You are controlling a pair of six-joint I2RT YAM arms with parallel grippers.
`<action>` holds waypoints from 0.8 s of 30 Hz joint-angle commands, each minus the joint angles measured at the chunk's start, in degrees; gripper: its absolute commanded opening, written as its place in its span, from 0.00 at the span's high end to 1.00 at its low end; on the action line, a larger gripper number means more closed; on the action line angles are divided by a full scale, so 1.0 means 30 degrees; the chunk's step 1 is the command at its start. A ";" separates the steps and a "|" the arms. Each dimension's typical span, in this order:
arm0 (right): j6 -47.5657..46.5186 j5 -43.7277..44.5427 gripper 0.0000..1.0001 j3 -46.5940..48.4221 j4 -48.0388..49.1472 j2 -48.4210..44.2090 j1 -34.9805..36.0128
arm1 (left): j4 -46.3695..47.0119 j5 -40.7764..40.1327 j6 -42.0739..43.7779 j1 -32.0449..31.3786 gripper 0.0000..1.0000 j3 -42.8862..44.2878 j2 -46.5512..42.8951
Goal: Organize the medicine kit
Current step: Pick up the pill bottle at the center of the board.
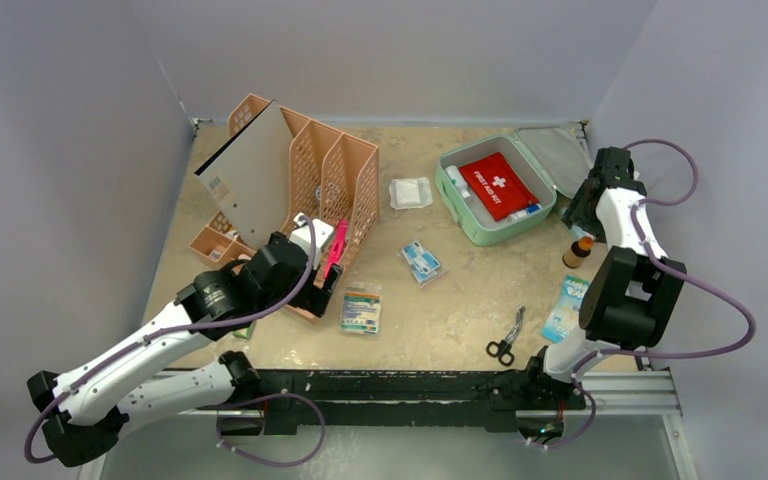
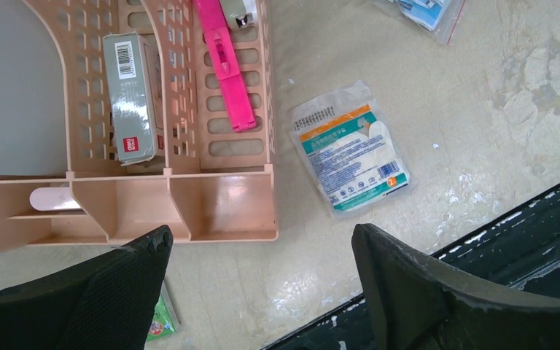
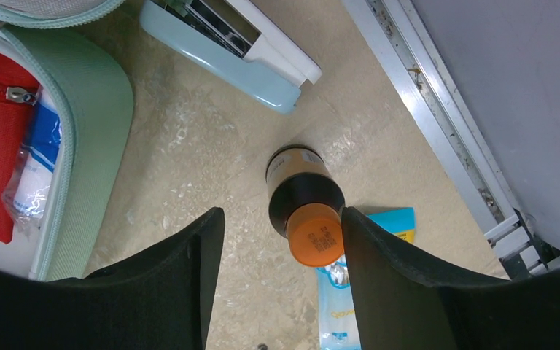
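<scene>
Right pincer (image 3: 283, 219) spread, one finger on each side of an upright brown bottle (image 3: 302, 193). Orange cap at the edge of one finger (image 3: 408, 292), touching or nearly so; a clear gap on the other side, so no pinch. Left pincer (image 2: 262, 233) spread wide, well above the table (image 1: 460, 300) at the rack's near corner, nothing between its fingers.

Kit (image 1: 480, 238) open at the far right of the table, lid (image 1: 555, 158) laid back toward the far right corner. Inside, a red pouch (image 1: 498, 185) with a white cross, set diagonally, with white and blue items tucked along its sides. From the right wrist only a slice of this: mint wall, zip, a corner of the pouch, a clear-wrapped blue-and-white item.

Just beside the kit, toward the right wall, a pale blue and white device (image 3: 226, 55): plain from the wrist, almost wholly behind the arm from above. Nearer, the bottle, then a blue packet (image 1: 566, 308), its top edge just beside the bottle in the wrist view.

Scissors (image 1: 506, 338) near the front edge. Left of the kit, a white gauze packet (image 1: 410, 192); nearer, a small blue-and-white packet (image 1: 421, 262).

Farther left, a green-and-white packet (image 2: 350, 157) just beside the orange rack (image 2: 226, 211). In the rack, a pink strip (image 2: 226, 65) and a grey box (image 2: 131, 95) with a barcode, the box legible only from the left wrist. From above and from the left wrist, a large grey board (image 1: 250, 175) leaning in the rack.
</scene>
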 commanded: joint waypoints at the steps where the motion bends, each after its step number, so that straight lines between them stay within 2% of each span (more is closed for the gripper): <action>1: -0.0170 0.0532 0.38 -0.0117 -0.0635 0.0151 -0.0092 | 0.0674 0.0280 0.0494 0.0064 0.08 0.0668 0.0196; 4: -0.0198 0.0895 0.42 -0.0227 -0.0614 0.0167 -0.0096 | 0.0773 0.0469 0.0396 0.0070 0.09 0.0698 0.0146; 13: -0.0163 0.0695 0.39 -0.0154 -0.0890 0.0360 -0.0081 | 0.0441 0.0526 0.0030 0.0059 0.09 0.0455 -0.0681; 18: -0.0200 0.0394 0.42 -0.0579 -0.0846 0.0324 -0.0087 | 0.0281 0.0519 0.0146 0.0059 0.09 0.0647 -0.0924; 20: -0.0231 0.0364 0.47 -0.0552 -0.0980 0.0288 -0.0089 | 0.0124 0.0505 0.0064 0.0058 0.09 0.0785 -0.0936; 24: -0.0214 0.0184 0.66 -0.0479 -0.0981 -0.0191 -0.0076 | 0.0071 0.0534 -0.0324 0.0067 0.10 0.0781 -0.1225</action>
